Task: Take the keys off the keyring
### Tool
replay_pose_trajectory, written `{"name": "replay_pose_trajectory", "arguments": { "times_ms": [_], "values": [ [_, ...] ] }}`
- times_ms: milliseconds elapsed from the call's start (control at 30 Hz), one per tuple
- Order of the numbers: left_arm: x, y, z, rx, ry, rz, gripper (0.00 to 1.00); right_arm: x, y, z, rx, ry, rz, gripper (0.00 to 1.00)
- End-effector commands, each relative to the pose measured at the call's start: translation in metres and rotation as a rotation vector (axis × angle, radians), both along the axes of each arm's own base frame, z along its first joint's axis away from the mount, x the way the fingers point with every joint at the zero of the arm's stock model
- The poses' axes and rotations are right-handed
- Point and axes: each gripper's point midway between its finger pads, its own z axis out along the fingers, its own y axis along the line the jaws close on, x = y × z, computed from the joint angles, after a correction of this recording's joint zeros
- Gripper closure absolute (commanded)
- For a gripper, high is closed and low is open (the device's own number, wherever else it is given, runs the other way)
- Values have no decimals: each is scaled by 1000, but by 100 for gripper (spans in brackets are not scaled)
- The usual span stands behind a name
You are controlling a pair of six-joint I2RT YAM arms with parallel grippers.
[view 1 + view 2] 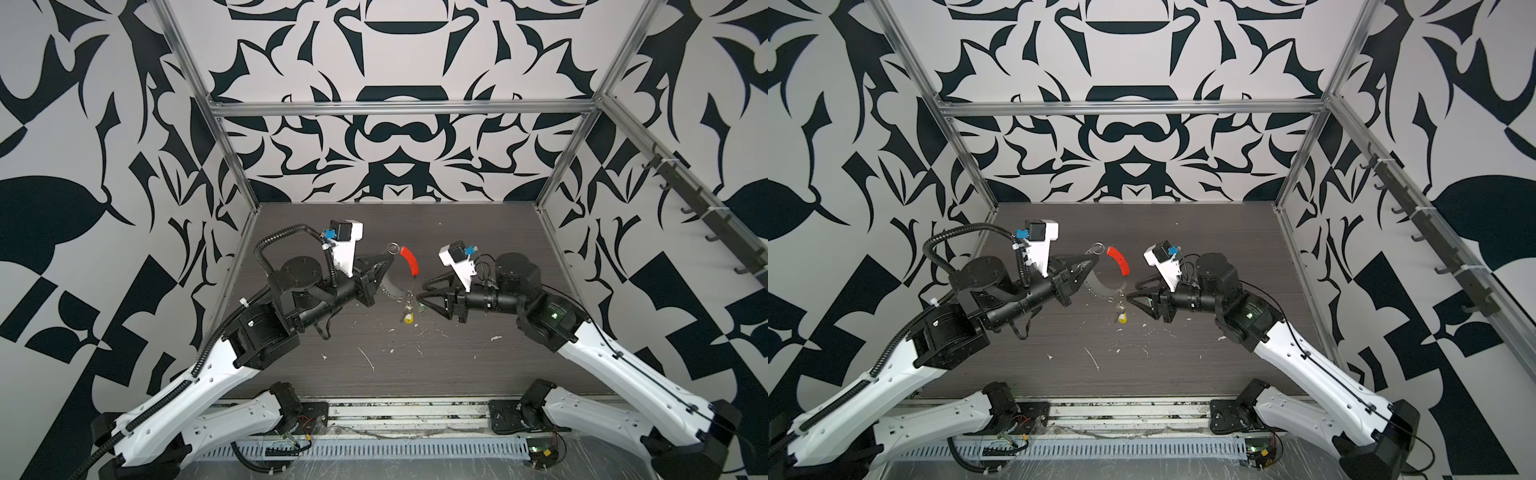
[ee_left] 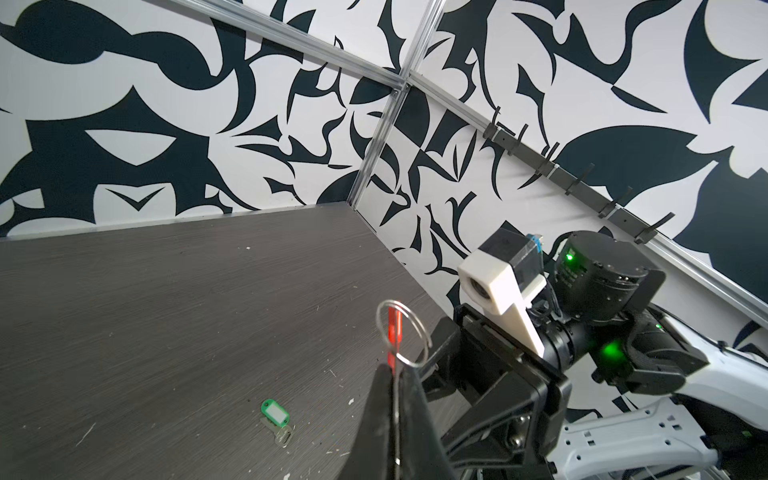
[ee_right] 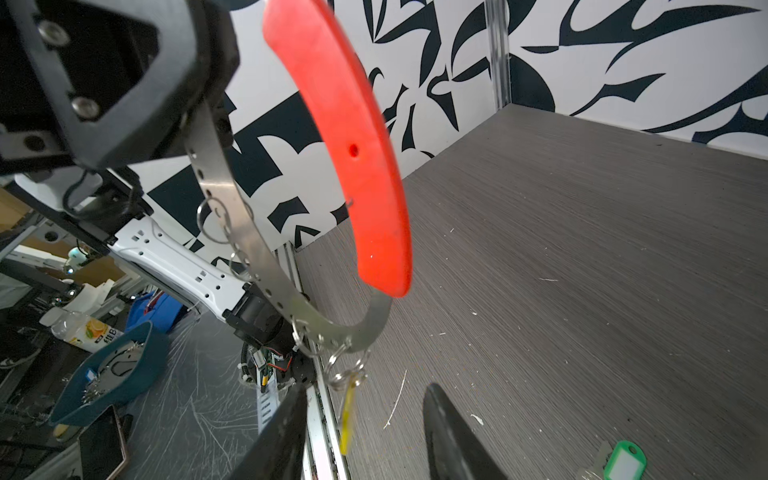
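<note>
In both top views my left gripper (image 1: 376, 270) (image 1: 1087, 266) is shut on the keyring's pierced metal band (image 1: 392, 287) (image 1: 1100, 289) and holds the hoop above the table. The keyring's red sleeve (image 1: 409, 259) (image 3: 353, 137) arches on the far side. In the left wrist view the band runs edge-on between that gripper's (image 2: 397, 399) closed fingers. A key with a yellow tag (image 1: 408, 318) (image 3: 347, 415) hangs from a small wire ring at the hoop's lowest part. My right gripper (image 1: 420, 291) (image 3: 365, 432) is open, and the yellow tag hangs between its fingers without touching them. A key with a green tag (image 2: 274, 409) (image 3: 623, 459) lies loose on the table.
Small white flecks (image 1: 368, 359) are scattered over the dark wood-grain table (image 1: 478, 232). A rail of black hooks (image 1: 681, 191) runs along the right wall. Aluminium posts (image 1: 232, 166) frame the back corners. Beyond the table's front edge sits a blue bowl (image 3: 108, 374).
</note>
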Motion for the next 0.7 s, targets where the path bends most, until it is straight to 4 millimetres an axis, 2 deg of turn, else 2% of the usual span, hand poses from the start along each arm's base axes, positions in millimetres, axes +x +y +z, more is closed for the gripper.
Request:
{"name": "replay_pose_trajectory", "arguments": {
  "times_ms": [0, 233, 667],
  "values": [
    [-3, 0, 7, -23, 22, -14, 100, 3, 4, 13, 15, -86, 0, 52],
    [-4, -1, 8, -33, 31, -20, 100, 1, 14, 13, -7, -111, 20, 53],
    [-5, 0, 7, -38, 34, -22, 100, 5, 13, 12, -23, -120, -5, 78]
  ]
}}
